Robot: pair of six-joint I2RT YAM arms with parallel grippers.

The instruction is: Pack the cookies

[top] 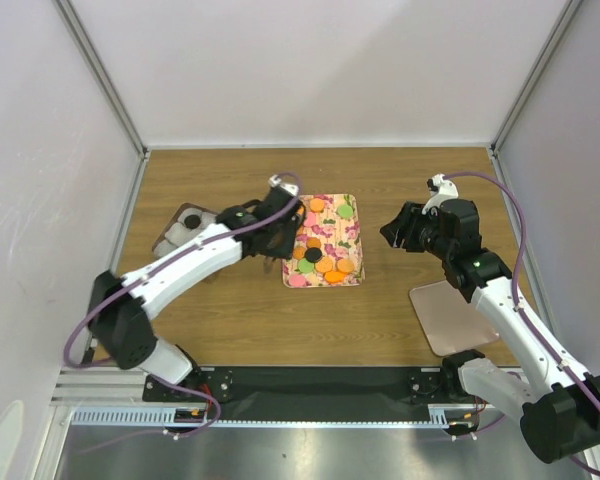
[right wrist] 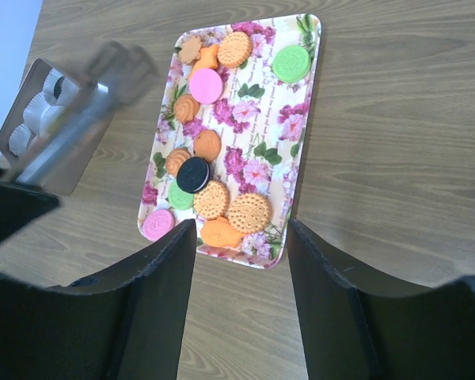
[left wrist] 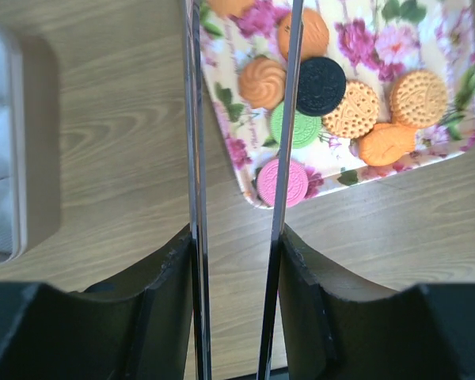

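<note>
Astride tray (left wrist: 372, 43) left edge: left jaws, parted.

Cookies (top: 323, 262) sit on the tray (top: 325, 228), most bunched at its near end, a few at its far end; the cup box (top: 183, 228) lies well left of the tray, a flat plate (top: 452, 315) right of it and nearer
</note>
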